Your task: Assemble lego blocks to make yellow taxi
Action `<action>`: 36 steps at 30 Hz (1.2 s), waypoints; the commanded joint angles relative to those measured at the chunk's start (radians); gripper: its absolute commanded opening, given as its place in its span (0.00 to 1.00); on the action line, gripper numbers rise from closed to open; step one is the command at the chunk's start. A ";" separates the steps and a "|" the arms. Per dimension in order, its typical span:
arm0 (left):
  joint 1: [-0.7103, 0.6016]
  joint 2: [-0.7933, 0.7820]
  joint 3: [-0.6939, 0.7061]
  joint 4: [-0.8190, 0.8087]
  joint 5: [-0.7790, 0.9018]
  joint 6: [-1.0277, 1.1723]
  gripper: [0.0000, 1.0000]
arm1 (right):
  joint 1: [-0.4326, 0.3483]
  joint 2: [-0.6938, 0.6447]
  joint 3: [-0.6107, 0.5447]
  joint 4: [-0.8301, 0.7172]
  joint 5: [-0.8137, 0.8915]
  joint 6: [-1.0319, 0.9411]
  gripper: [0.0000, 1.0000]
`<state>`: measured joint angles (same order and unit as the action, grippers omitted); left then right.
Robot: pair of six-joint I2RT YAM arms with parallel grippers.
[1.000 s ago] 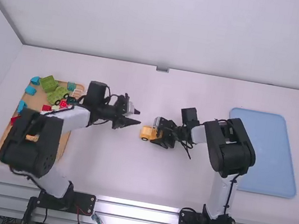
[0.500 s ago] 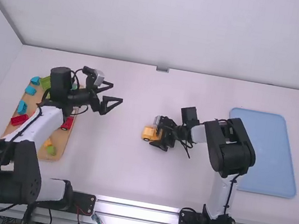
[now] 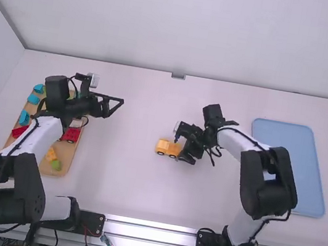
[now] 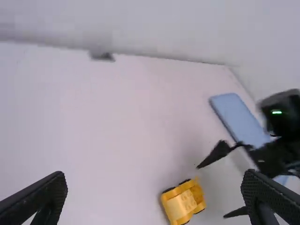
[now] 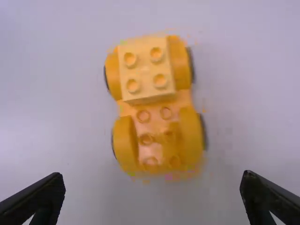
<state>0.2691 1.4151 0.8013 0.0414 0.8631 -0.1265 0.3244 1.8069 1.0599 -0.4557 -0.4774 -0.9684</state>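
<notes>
Yellow taxi [image 3: 167,148] lies lengthwise left-to-right, front unclear — left end effector [image 3: 114,108] and right end effector [image 3: 183,148] both released.

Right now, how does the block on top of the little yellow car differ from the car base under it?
The block is paler, while the base is a deeper orange-yellow. The block is plain and boxy; the base has rounded fenders and dark wheels. The block covers one end; the longer base extends beyond it. Both have round studs.
</notes>
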 commanded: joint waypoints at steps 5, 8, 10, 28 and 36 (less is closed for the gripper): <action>0.026 -0.034 0.006 -0.236 -0.641 -0.246 0.99 | -0.004 -0.081 0.026 0.013 0.146 -0.001 0.99; 0.067 -0.054 0.006 -0.336 -0.764 -0.446 0.99 | -0.004 -0.081 0.026 0.026 0.145 0.004 0.99; 0.105 -0.071 0.006 -0.396 -0.821 -0.639 0.99 | -0.004 -0.081 0.026 0.028 0.142 0.002 0.99; 0.404 -0.120 0.006 -0.604 -0.952 -0.861 0.99 | -0.012 -0.081 0.026 0.079 0.142 0.003 0.99; 0.542 0.048 0.185 -0.733 -0.927 -0.729 0.99 | -0.012 -0.081 0.026 0.106 0.142 0.002 0.99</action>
<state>0.8051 1.4277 0.9405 -0.6872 -0.0723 -0.9192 0.3176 1.7370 1.0760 -0.3485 -0.3305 -0.9695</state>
